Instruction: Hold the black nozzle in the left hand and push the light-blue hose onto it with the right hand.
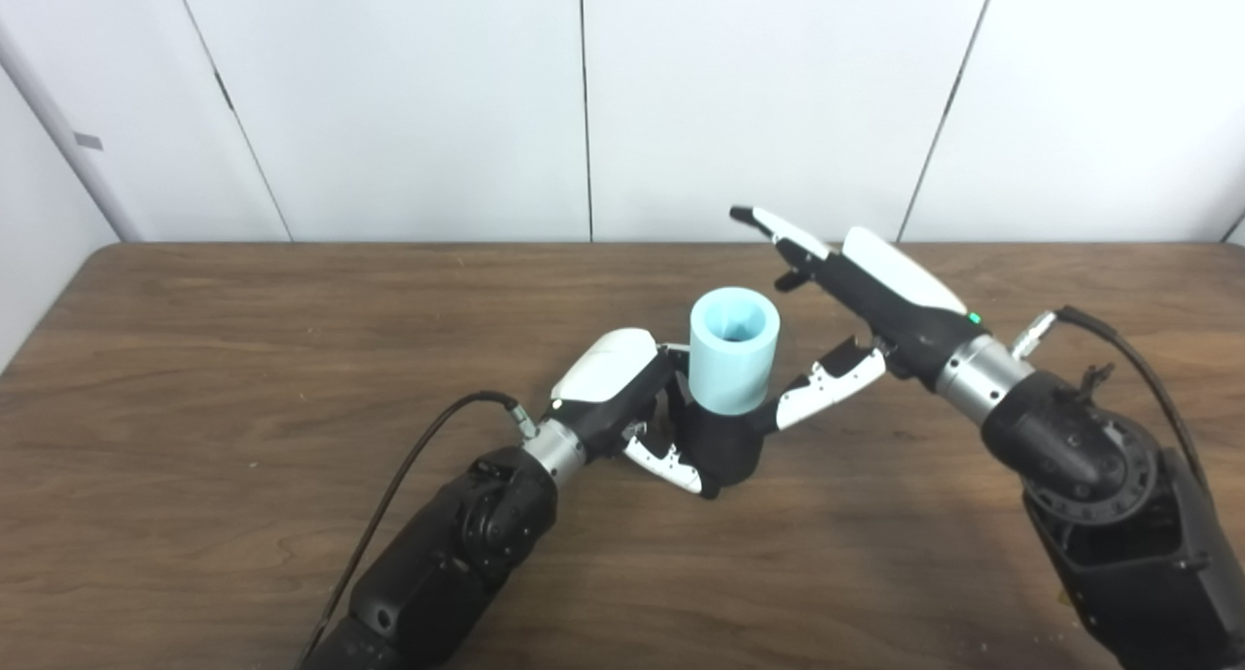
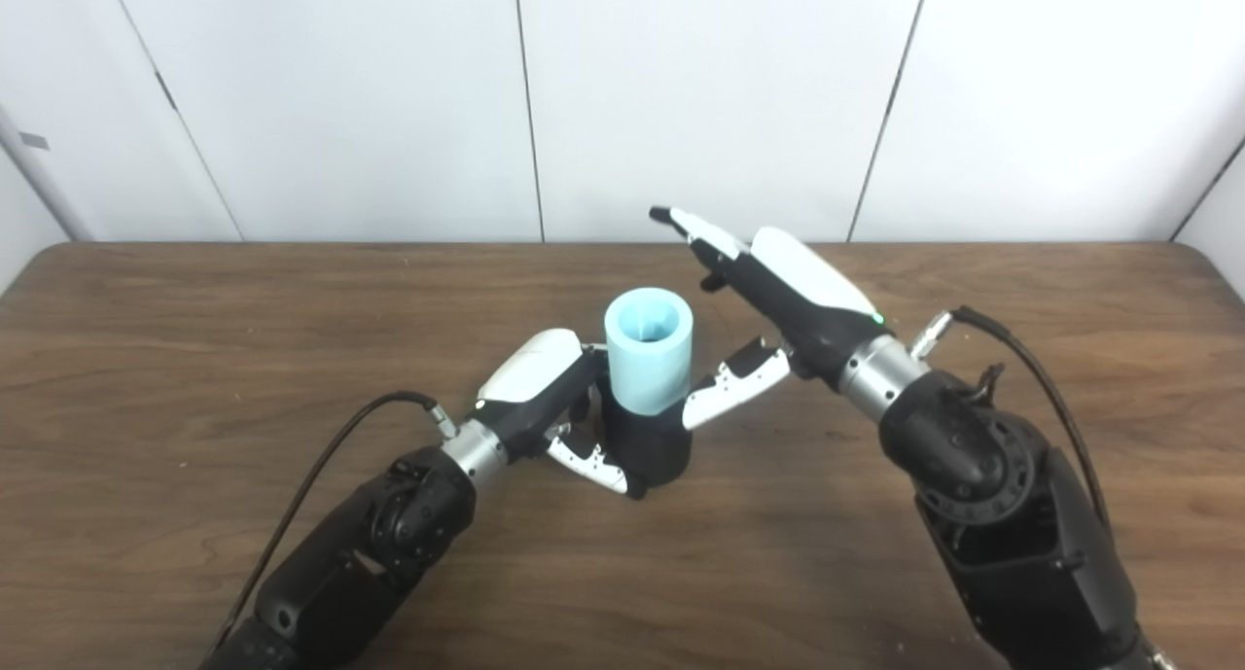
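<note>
White panelled wall (image 1: 584,96) behind; brown wooden table (image 1: 195,359) filling the lower scene. Near the table's middle, black nozzle (image 1: 725,446) standing upright on the wood, with light-blue hose (image 1: 734,349) seated on top of it, open mouth facing up, lower end sunk into the nozzle's top.

Left hand (image 1: 622,398) reaching in from the lower left, white back turned upward, wrapped around the nozzle's left side. Fingers (image 1: 671,466) curled under and against the black body, one white-and-black tip showing at the nozzle's lower front. Clasped on the nozzle, then; how firmly, impossible to say. Black cable (image 1: 409,466) looping from the left wrist down along the forearm.

Right hand (image 1: 856,300) raised to the right of the hose, spread wide and holding nothing. Upper fingers (image 2: 695,228) stretched straight, pointing up and to the left, past and above the hose top, clear of it. Thumb (image 1: 827,383) angled down and left, its tip just beside the joint where hose meets nozzle; touching or not, too close to tell. Another black cable (image 1: 1119,349) arching off the right wrist.
</note>
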`<act>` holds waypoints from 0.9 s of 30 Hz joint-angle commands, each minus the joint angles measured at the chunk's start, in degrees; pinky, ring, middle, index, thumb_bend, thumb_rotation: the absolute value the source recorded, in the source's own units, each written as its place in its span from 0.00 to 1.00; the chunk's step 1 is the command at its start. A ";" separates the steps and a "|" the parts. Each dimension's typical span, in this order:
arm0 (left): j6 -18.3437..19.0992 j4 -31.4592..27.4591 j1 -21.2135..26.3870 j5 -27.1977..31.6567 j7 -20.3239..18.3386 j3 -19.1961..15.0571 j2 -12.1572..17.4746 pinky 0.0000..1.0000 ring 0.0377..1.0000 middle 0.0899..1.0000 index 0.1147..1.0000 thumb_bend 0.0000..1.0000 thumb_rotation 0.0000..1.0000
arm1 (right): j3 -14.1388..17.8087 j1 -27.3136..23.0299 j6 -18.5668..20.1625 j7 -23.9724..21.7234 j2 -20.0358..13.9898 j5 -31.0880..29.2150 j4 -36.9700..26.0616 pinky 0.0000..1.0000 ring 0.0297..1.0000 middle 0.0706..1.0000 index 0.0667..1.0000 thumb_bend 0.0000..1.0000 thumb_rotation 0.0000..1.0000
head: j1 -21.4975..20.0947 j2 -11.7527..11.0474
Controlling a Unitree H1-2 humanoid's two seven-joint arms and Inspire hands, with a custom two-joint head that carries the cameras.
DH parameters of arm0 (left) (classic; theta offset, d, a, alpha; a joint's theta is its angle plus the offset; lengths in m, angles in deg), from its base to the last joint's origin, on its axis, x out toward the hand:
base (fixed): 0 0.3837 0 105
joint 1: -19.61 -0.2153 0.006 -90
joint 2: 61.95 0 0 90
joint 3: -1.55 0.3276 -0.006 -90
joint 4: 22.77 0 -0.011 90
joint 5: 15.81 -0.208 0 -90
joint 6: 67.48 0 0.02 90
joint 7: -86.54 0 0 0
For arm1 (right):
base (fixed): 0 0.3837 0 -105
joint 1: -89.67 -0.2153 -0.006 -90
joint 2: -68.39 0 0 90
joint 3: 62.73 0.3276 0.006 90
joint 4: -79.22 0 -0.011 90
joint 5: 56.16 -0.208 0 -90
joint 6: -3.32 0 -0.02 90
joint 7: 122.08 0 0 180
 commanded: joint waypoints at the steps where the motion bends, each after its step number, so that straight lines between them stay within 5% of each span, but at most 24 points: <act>1: 1.63 4.02 -1.85 -2.11 -3.36 1.43 1.32 0.39 0.42 0.36 0.45 0.52 0.00 | 1.27 -1.83 -3.24 1.67 -0.88 -0.28 -2.52 0.78 1.00 1.00 1.00 0.97 0.30 | 0.03 0.05; 11: 1.27 3.98 -1.81 -2.40 -3.56 1.04 1.99 0.41 0.42 0.37 0.45 0.52 0.00 | 1.38 -0.42 -11.40 -0.27 -3.39 -1.98 -6.13 0.95 1.00 1.00 1.00 1.00 0.34 | 0.08 0.17; 18: 1.45 3.56 -1.68 -2.62 -3.61 0.97 2.10 0.45 0.43 0.37 0.45 0.52 0.00 | -0.73 -1.79 -15.58 -4.86 -6.42 -3.76 -5.64 1.00 1.00 1.00 1.00 0.88 0.61 | 0.29 0.01; 27: 1.27 3.65 -1.73 -2.70 -3.43 0.95 2.21 0.48 0.44 0.37 0.45 0.52 0.00 | -1.29 -1.86 -16.25 -7.08 -6.95 -4.10 -5.22 1.00 1.00 1.00 1.00 0.80 0.71 | 0.22 0.02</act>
